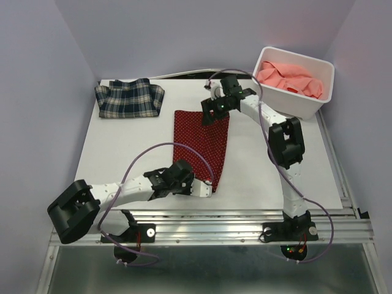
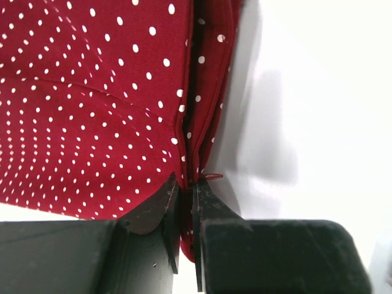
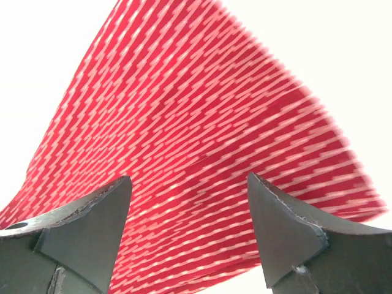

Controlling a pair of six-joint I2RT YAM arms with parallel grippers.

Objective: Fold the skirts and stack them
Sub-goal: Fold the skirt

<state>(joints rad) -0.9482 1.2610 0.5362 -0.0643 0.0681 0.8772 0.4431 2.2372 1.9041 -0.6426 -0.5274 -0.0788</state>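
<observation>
Left gripper (image 2: 185, 179): jaws pinched narrow on the near left corner of the dark red cloth skirt with tiny white dots (image 1: 201, 144), which lies flat mid-way across the white worktop (image 1: 122, 153). At the skirt's far edge the right gripper (image 3: 188, 177) hangs over the cloth, jaws spread wide, gripping nothing. The folded green-navy-white plaid skirt (image 1: 130, 99) sits far left. The salmon-pink skirt (image 1: 288, 78) is heaped in the white plastic bin (image 1: 324, 79).
</observation>
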